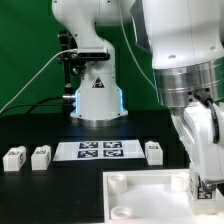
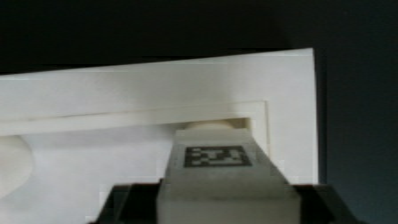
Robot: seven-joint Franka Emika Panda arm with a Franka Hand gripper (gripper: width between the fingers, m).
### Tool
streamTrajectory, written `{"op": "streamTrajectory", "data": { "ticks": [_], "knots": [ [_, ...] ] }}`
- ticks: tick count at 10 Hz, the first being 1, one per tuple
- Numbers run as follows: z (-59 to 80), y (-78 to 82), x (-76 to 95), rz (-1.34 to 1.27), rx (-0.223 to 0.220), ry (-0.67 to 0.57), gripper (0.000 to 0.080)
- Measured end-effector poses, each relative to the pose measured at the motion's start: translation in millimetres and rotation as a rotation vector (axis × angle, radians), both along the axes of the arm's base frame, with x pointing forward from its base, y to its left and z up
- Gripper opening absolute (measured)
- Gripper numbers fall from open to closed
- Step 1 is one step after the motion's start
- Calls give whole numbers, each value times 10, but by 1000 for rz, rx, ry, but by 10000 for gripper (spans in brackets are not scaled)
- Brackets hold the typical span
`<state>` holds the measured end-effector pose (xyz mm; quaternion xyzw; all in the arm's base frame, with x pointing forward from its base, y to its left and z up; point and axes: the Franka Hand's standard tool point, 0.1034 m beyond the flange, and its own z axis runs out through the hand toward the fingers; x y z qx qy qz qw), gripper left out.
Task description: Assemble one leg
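In the wrist view my gripper [image 2: 222, 203] is shut on a leg [image 2: 217, 160], a white block with a black-and-white tag on its face, with dark fingers [image 2: 135, 205] on either side of it. The leg's far end sits at a corner of the big white square piece [image 2: 125, 100], by a stepped recess there. In the exterior view the gripper [image 1: 205, 183] hangs over the right corner of that piece [image 1: 135, 197]. Three more legs lie on the table: two at the exterior view's left [image 1: 14, 158] [image 1: 40, 157] and one right of the marker board [image 1: 153, 151].
The marker board [image 1: 100, 150] lies flat in the middle of the black table, in front of the arm's base [image 1: 97, 95]. The arm's large white body [image 1: 185, 60] fills the exterior view's right. Cables run along the back left.
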<state>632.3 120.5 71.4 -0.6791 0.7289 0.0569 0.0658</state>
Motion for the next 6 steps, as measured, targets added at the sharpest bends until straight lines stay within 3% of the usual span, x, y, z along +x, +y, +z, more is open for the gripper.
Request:
{"op": "streamTrajectory", "data": {
  "ticks": [2,3,4,6],
  "knots": [
    [-6,3,-6,77,-3,-13,295],
    [-11,-4,2,317,-9,-64,480],
    [-17,5,-8,473,-12,-90,592],
    [-20,23,-14,703,-17,-128,637]
  ]
}}
